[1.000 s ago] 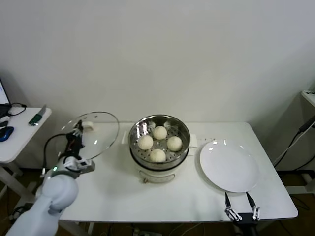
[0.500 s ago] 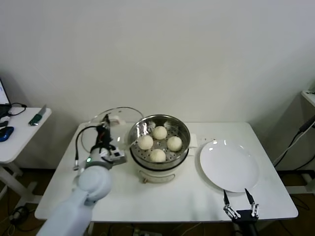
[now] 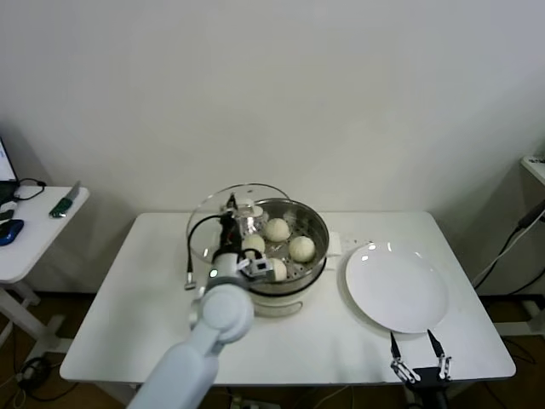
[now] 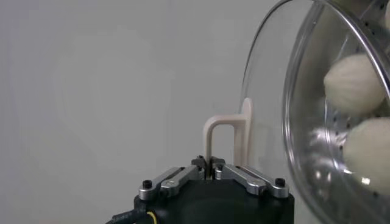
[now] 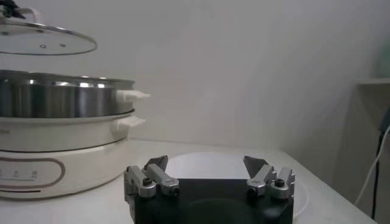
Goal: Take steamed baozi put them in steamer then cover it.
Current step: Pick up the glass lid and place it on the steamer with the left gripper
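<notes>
1. Cover [image 3: 223, 223]: aloft, overlapping the steamer [image 3: 294, 253] rim, centre offset toward the robot's left, apparently tilted.
2. Left hand [image 4: 211, 173]: pinching the cover's handle.
3. Baozi [image 3: 301, 248]: inside the steamer.
4. Right hand [image 5: 208, 171]: spread, parked just in front of the plate [image 3: 396, 288].

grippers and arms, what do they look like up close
The left arm is smooth rounded white-grey shell with a small green light and a black cable looping beside the wrist. The left gripper has a black body with short silver metal fingers fixed by black screws. The right gripper matches: black block, silver fingers, dark angled tips.
</notes>
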{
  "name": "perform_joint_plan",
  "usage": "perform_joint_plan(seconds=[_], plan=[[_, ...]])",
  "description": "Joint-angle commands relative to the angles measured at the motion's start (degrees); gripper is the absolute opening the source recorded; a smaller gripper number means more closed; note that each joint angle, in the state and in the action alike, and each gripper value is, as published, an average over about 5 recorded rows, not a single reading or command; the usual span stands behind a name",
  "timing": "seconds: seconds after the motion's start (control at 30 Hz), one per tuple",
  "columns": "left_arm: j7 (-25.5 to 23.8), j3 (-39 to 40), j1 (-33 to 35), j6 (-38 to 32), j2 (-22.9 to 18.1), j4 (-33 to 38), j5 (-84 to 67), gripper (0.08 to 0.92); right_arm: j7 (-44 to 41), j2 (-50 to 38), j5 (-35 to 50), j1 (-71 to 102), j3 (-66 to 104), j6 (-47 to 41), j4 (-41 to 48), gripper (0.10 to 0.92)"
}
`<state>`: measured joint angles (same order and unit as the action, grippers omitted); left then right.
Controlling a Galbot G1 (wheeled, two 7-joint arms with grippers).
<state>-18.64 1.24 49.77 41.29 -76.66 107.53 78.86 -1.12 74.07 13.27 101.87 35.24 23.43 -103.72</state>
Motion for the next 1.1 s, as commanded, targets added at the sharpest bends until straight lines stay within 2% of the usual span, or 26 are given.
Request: perform_joint_plan(seconds=[0.03, 0.43, 0.73, 1.1], plan=[[-1.5, 5.3, -1.7, 0.5, -11.8, -6.2, 11.6, 0.137, 0.1, -0.3, 0.6, 0.3, -0.1, 0.7, 0.0, 0.823], [-0.8, 4.9, 1.4, -1.1, -18.1, -9.5, 18.0, 0.137, 0.2, -1.4, 1.6, 0.7, 0.5, 0.9, -0.5, 0.823], [-0.5, 4.4, 2.4, -1.8, -18.3, -10.9, 19.2, 0.137, 0.2, -1.8, 2.1, 0.7, 0.7, 1.3, -0.4, 0.823], [0.9, 3.3, 1.9, -1.5, -16.0, -12.2, 17.3, 0.137, 0.2, -1.5, 2.1, 0.5, 0.4, 1.4, 0.0, 0.823]])
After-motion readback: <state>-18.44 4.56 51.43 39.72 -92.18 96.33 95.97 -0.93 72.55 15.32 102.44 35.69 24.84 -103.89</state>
